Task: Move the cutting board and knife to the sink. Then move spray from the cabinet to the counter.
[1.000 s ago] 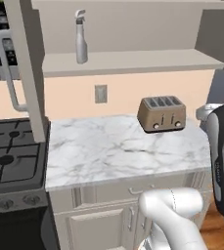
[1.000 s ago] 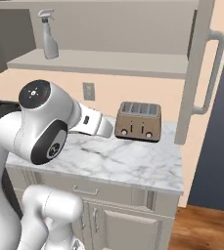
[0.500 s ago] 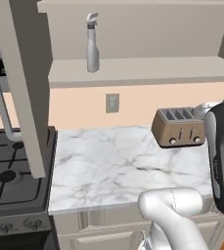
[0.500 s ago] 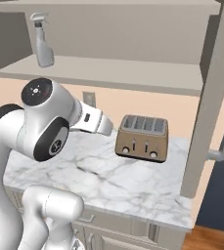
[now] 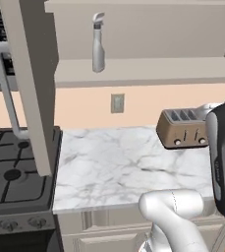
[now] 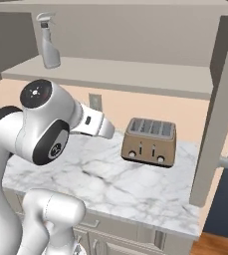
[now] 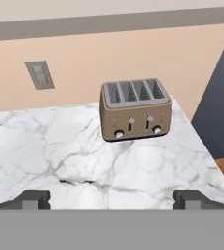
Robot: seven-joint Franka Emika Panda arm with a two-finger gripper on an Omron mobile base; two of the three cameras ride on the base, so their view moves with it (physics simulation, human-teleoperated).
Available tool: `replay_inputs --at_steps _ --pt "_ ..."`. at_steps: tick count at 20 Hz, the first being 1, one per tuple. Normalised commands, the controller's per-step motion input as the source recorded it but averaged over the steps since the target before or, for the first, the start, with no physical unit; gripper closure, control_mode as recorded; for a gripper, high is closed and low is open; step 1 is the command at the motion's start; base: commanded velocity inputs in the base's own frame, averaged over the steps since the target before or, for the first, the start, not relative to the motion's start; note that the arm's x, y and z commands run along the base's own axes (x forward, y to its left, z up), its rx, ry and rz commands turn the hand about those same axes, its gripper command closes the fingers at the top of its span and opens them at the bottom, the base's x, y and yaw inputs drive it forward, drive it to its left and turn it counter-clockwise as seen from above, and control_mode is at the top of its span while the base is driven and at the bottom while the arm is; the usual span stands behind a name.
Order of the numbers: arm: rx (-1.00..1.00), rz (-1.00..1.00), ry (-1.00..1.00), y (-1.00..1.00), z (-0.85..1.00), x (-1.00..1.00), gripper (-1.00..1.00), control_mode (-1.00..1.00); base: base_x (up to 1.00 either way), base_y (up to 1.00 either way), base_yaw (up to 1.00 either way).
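In the left base view, we see the small slim grey spray bottle (image 5: 98,43) standing upright on the beige shelf (image 5: 148,72) of the taupe grey-brown wall cabinet (image 5: 30,83), whose flat door hangs swung open at the left with its grey bar handle (image 5: 7,88) facing us. We judge the door stands open so that the shelf can be reached from the front. Below lies the white marble counter with grey veins (image 5: 114,167), bare in the middle and well suited, in our view, to receive the bottle. A brown four-slot metal toaster (image 5: 182,129) sits at its right end, a black gas stove (image 5: 13,170) adjoins it on the left, and a grey wall outlet (image 5: 117,103) is set in the peach wall between shelf and counter.

In the right base view, the spray bottle (image 6: 49,47) shows at the shelf's left end, well above and apart from the white arm, whose forearm stretches level toward the toaster (image 6: 150,142). We take it that the reach for the bottle has not yet begun.

In the hand view, the gripper (image 7: 111,200) looks low across the counter (image 7: 59,156) at the toaster (image 7: 135,109); its two dark fingertips (image 7: 30,199) stand wide apart, released and holding nothing, presumably ready to take the bottle's narrow body.
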Motion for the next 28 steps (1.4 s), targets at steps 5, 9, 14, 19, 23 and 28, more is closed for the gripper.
replay_inputs --at_steps 5,9,14,19,23,28 --pt "0.00 0.00 0.00 0.00 0.00 0.00 -1.00 1.00 0.00 0.55 0.37" --pt "0.00 0.00 0.00 0.00 0.00 0.00 -1.00 1.00 0.00 0.16 0.46" --pt "0.00 0.00 0.00 0.00 0.00 0.00 -1.00 1.00 0.02 0.16 0.42" --pt "-0.08 0.24 -0.20 0.19 0.03 0.00 -1.00 -1.00 0.00 0.03 0.08" --pt "-0.15 0.23 -0.30 0.44 0.17 0.00 -1.00 -1.00 0.00 0.00 0.00" --pt "-0.15 0.05 -0.22 0.51 0.42 -0.10 -1.00 -1.00 0.00 0.00 0.00"
